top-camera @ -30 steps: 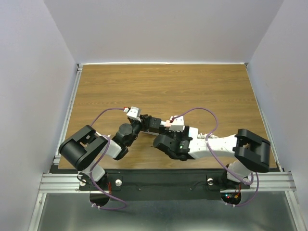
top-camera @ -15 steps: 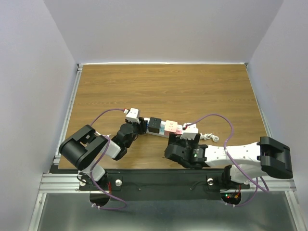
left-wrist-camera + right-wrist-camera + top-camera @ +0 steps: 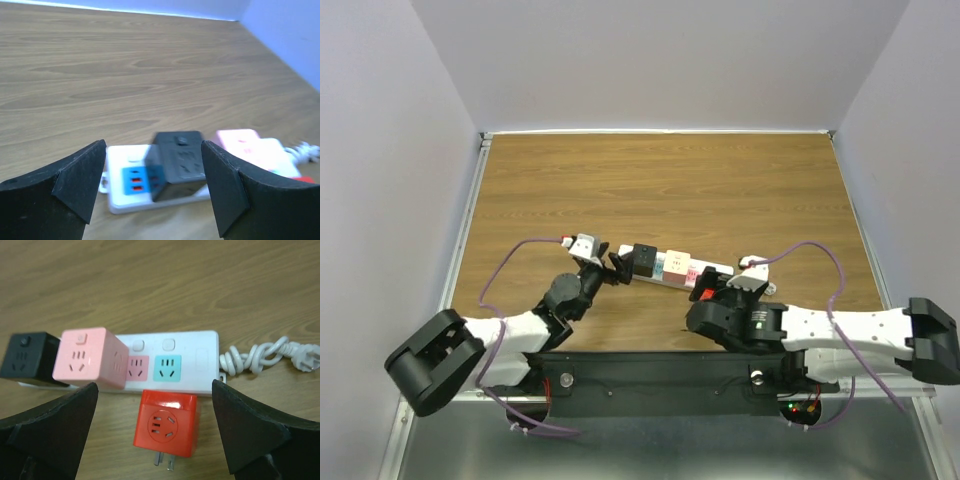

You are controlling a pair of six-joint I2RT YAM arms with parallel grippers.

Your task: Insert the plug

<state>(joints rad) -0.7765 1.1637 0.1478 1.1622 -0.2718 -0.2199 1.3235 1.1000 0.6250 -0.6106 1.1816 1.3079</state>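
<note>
Though loose, red plug [image 3: 165,422] below right jaws

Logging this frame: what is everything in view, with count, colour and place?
power strip: one, white, flat on the table near the arms
black cube adapter: one, black, seated on the strip's left end
pink cube adapter: one, pink, seated on the strip next to the black one
red cube adapter: one, red, lying on the table beside the strip, prongs bare, not plugged in
cord: one, white, bundled off the strip's right end
table: one, brown wood
left gripper: one, black, open, empty, facing the black adapter
right gripper: one, black, open, empty, over the red adapter
</note>
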